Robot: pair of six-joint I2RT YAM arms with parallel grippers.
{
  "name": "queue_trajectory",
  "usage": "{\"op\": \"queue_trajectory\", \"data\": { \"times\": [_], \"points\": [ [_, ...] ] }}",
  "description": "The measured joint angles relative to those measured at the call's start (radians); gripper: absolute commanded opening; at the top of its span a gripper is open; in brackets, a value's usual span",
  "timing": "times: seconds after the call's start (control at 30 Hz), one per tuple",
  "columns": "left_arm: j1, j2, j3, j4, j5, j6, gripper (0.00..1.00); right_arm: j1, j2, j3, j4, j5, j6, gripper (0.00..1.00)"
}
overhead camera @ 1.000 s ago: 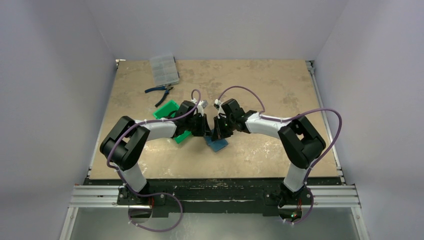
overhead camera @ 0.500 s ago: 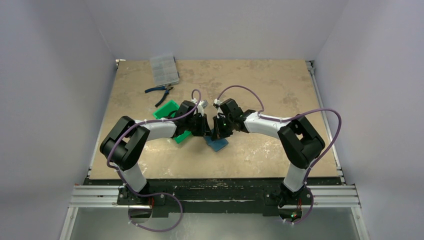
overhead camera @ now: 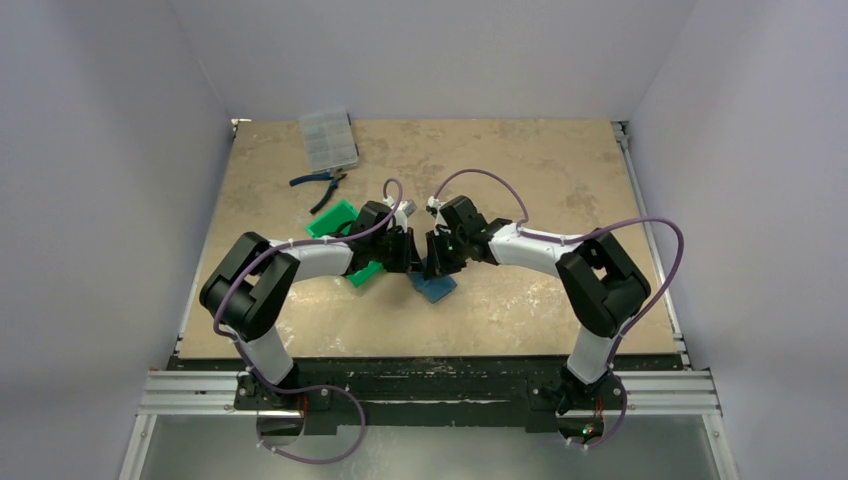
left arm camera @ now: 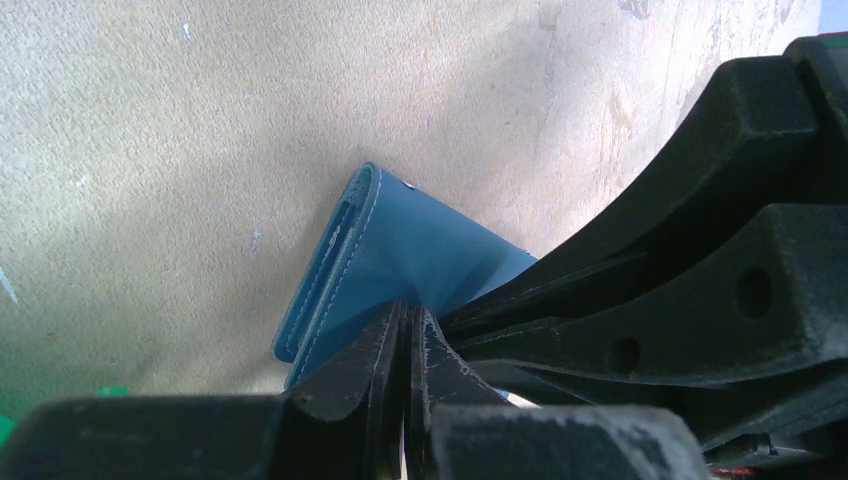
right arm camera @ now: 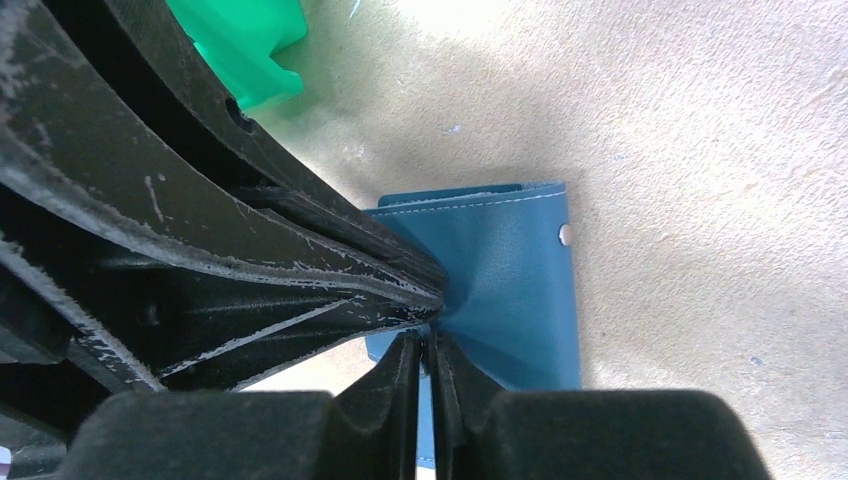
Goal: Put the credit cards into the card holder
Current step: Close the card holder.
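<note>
A: Start at the near edge. How did the arms stand?
B: Both reached in from their bases and met over the middle of the counter (overhead camera: 520,300) — left hand (left arm camera: 405,322) and right hand (right arm camera: 427,345) tip to tip, touching or very nearly.
A: Left hand's state?
B: Fingers pressed together, nipping a fold of the card holder (left arm camera: 400,245). The leather puckered toward the tips.
A: And the right?
B: Fingers nearly together, a thin slit between them, tips at that same pucker. Could not tell whether they gripped the leather or only touched it.
A: Where was the card holder?
B: On the counter directly beneath both hands — teal, folded, a stitched edge and a small stud showing. One corner stuck out toward the arm bases.
A: And beyond?
B: A green tray (overhead camera: 333,220) just beside the left hand, partly under that arm. Farther back lay blue-handled pliers (overhead camera: 320,180), then a clear compartment box (overhead camera: 328,138) near the far-left corner.
</note>
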Motion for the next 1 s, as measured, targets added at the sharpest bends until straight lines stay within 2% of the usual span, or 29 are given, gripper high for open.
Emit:
{"op": "queue_trajectory", "data": {
  "times": [0.17, 0.77, 1.0],
  "points": [
    [0.000, 0.000, 0.000, 0.000, 0.000, 0.000, 0.00, -0.005, 0.000, -0.002, 0.007, -0.017, -0.001, 0.00],
    [0.000, -0.003, 0.000, -0.008, -0.001, 0.002, 0.00, -0.006, -0.032, -0.100, 0.133, 0.010, 0.012, 0.00],
    [0.001, -0.003, 0.000, -0.008, 0.000, 0.005, 0.00, 0.003, -0.056, -0.150, 0.186, 0.052, 0.063, 0.00]
  ]
}}
